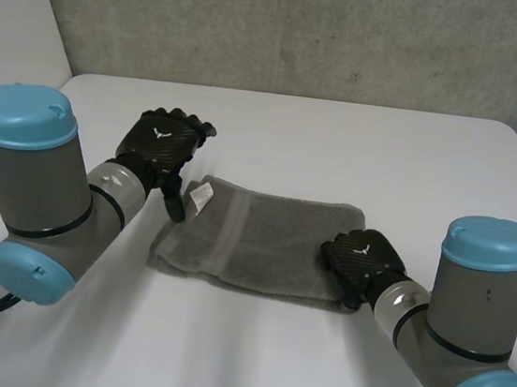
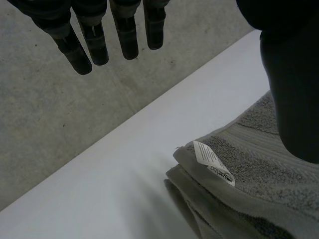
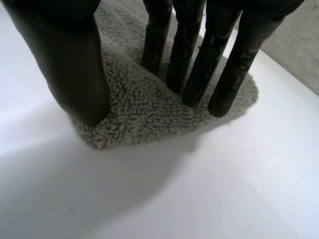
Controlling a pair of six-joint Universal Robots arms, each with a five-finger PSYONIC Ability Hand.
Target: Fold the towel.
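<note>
Left hand (image 1: pixel 159 142) hung released, fingers straight, above the one towel's (image 1: pixel 262 241) label (image 2: pixel 213 162) end; right hand (image 1: pixel 362 255) pressed straight-fingered on towel's opposite end.

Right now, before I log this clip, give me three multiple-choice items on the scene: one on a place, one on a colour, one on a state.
1. Where on the towel is the right hand?
A. on a corner at its right end
B. at its left end
C. in its middle

2. What colour is the towel?
A. blue
B. grey
C. red

3. How is the left hand?
A. clenched round the towel
B. open, fingers straight, holding nothing
C. flat under the towel

Answers: 1 A, its fingers rest on that corner in the right wrist view. 2 B, grey in every view. 3 B, its straight fingers hang clear of the towel.
</note>
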